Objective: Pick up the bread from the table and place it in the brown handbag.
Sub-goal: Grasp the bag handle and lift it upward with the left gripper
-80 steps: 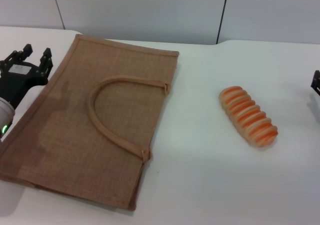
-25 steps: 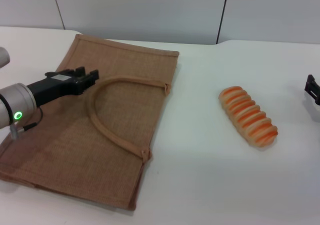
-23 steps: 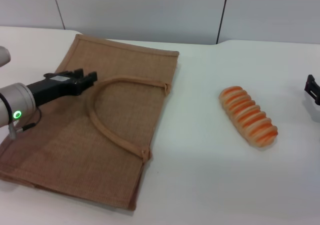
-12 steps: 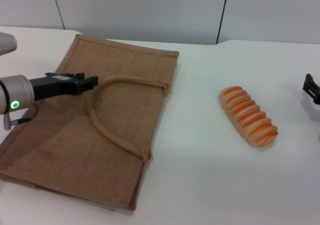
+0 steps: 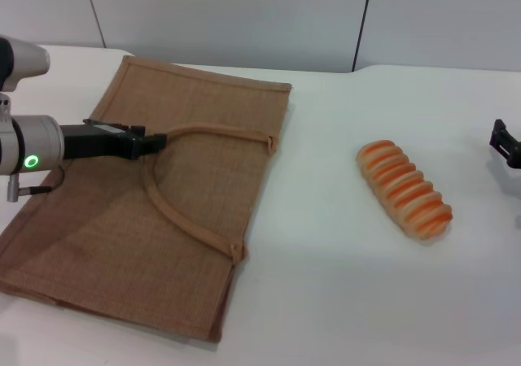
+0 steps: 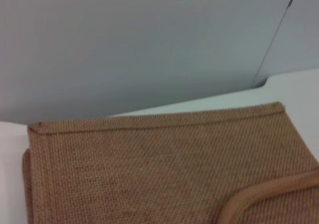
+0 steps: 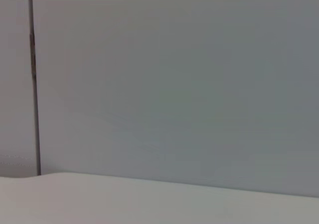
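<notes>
Left gripper (image 5: 155, 141) reaches in level from the left, low over the flat tan-brown burlap handbag (image 5: 98, 220), tip at its looped handle (image 5: 175, 211) (finger spread: can't tell). Striped orange-and-cream toy loaf (image 5: 404, 189) lies on the white table (image 5: 326, 285), well apart. Right gripper (image 5: 506, 142) at the right edge.

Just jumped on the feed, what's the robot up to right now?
The left gripper is low over the brown handbag, which lies flat on the table, with its tip at the bend of the looped handle. The bread sits untouched on the table, off the bag's right side. The right gripper waits at the right edge, holding nothing. Nothing is in the bag yet.
</notes>
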